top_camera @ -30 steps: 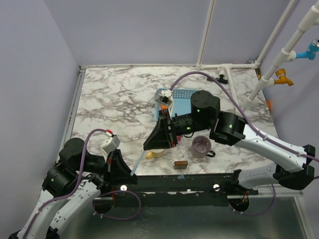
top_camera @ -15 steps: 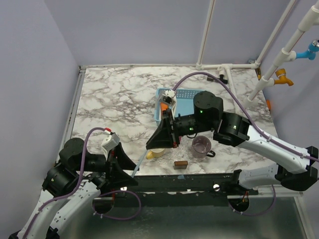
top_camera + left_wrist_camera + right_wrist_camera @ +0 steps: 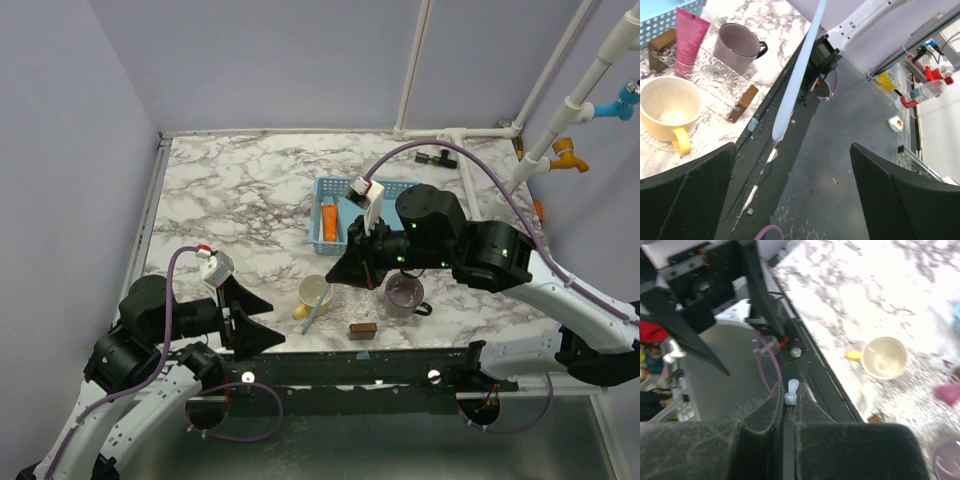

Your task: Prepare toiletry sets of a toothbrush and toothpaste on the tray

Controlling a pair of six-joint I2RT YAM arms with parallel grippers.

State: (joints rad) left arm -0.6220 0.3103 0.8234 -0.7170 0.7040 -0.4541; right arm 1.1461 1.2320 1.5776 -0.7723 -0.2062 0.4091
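Note:
My right gripper (image 3: pixel 337 277) is shut on the head of a light blue toothbrush (image 3: pixel 317 309), whose handle hangs down-left over the table's front edge. The brush tip (image 3: pixel 791 389) shows between the shut fingers. In the left wrist view the toothbrush (image 3: pixel 795 85) slants free in the air above my left gripper (image 3: pixel 795 200), which stands wide open and empty. From above, the left gripper (image 3: pixel 265 322) sits just left of the handle's end. A pink toothpaste tube (image 3: pixel 687 37) lies on the clear tray (image 3: pixel 720 82) with brown wooden ends.
A yellow cup (image 3: pixel 314 293) and a purple cup (image 3: pixel 404 293) stand near the front edge. A blue basket (image 3: pixel 345 190) behind them holds an orange tube (image 3: pixel 329 225). One brown tray end (image 3: pixel 363 328) lies at the table edge.
My left gripper has opened and let go of the toothbrush handle. The right gripper has closed on the brush head and carried it right and a little back.

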